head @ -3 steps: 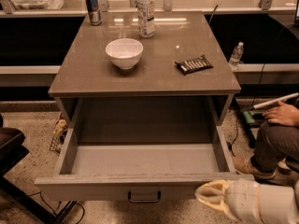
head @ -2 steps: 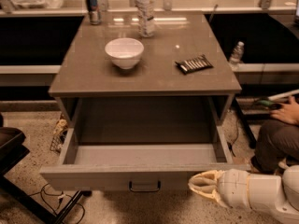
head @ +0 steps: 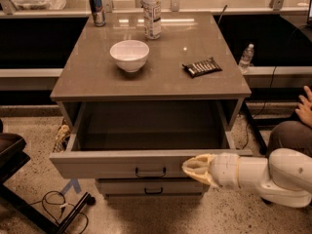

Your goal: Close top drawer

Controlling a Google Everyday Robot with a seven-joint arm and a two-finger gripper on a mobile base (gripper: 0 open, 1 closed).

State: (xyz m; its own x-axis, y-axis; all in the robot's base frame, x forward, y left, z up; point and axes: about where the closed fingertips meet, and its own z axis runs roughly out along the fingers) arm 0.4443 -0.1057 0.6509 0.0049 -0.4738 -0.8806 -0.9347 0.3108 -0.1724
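The top drawer (head: 107, 164) of the grey-taupe cabinet stands partly open, its flat front pulled out toward me with a small dark bar handle (head: 150, 172) at centre. Its pale grey inside (head: 146, 130) looks empty. My gripper (head: 194, 168), cream-coloured on a white arm, comes in from the right and sits against the drawer front, just right of the handle.
On the cabinet top (head: 87, 77) are a white bowl (head: 129, 55), a can (head: 97, 8), a plastic bottle (head: 152, 11) and a dark snack packet (head: 202, 67). A lower drawer front (head: 122, 186) is shut. A person's leg (head: 287, 133) is at the right, cables (head: 56, 201) on the floor at left.
The drawer front has moved back toward the cabinet, so less of the inside shows. My gripper has moved left and farther in along the front with it.
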